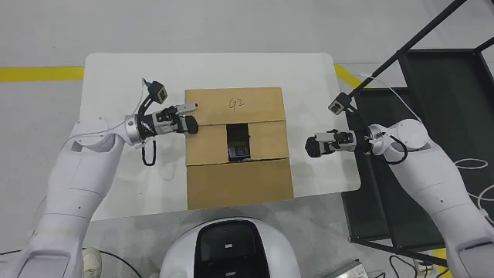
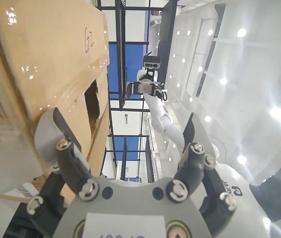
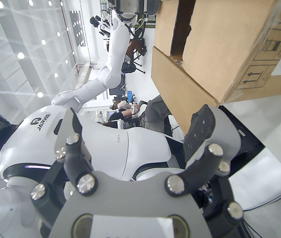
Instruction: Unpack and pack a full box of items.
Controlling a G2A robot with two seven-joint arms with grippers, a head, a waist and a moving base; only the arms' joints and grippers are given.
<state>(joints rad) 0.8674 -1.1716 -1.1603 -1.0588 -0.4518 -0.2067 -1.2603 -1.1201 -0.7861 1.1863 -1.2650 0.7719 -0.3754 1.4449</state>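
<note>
Between the outstretched arms, the box [image 1: 239, 171] is sitting on the white table [image 1: 131, 77]. The left pincer [image 1: 191, 118] is gaping empty, one finger [image 2: 62, 127] touching the box's side. The right pincer [image 1: 311, 145], also wide open and empty, is hanging just off the opposite side, a black rack [image 1: 448, 85] behind it.

Brown cardboard box [image 1: 239, 185] upright at middle of white table [image 1: 123, 77]. Far outer top flap folded in, near one folded open outward, wide gap between them. Inner flaps span gap and carry rectangular cut-out [image 1: 238, 133] with ragged edges. Dark interior behind cut-out, blue-and-dark item [image 1: 240, 153] partly visible inside. Far flap [image 1: 262, 104] bears handwritten mark and glossy tape. Side wall [image 3: 259, 73] shows printed handling symbols and label.
</note>
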